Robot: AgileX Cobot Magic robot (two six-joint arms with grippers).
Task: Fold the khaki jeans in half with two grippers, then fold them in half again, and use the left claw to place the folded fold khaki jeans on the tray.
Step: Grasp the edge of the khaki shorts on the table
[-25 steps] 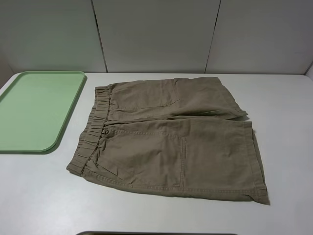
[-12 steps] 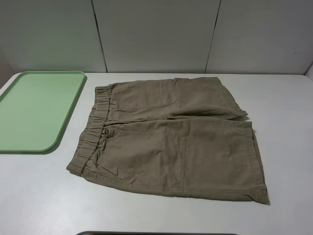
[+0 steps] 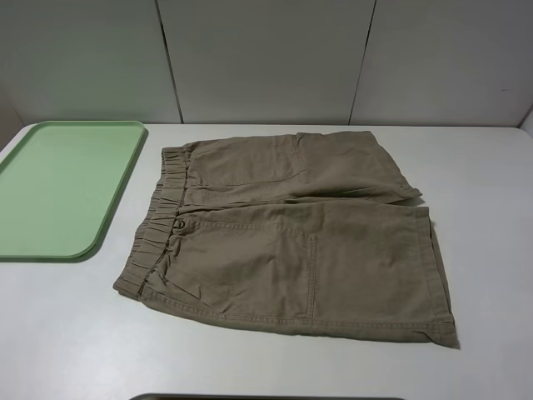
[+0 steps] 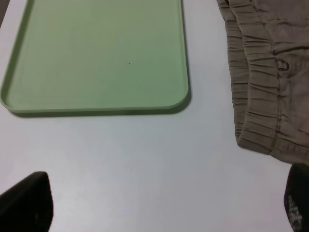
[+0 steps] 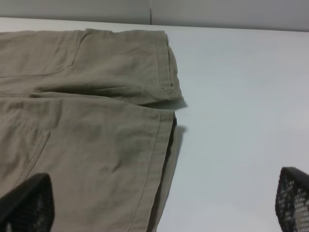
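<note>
Now: jeans (image 3: 291,242) lie flat mid-bench (image 3: 483,183), waistband (image 3: 154,225) facing the tray (image 3: 58,187), which sits at the bench's far left corner. Both spread wide, gripping nothing: left tool (image 4: 159,203) above bare bench near tray and waistband, right tool (image 5: 159,203) facing the hems (image 5: 164,121).

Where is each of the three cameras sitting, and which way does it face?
Exterior high: mounted high, facing down at the table, tray left, khaki jeans centre; no arm shows.
Left wrist: on the left arm, facing tray and waistband; open left end effector shows.
Right wrist: on the right arm, facing leg hems; open right end effector shows.
Shared: khaki jeans in all three.
</note>
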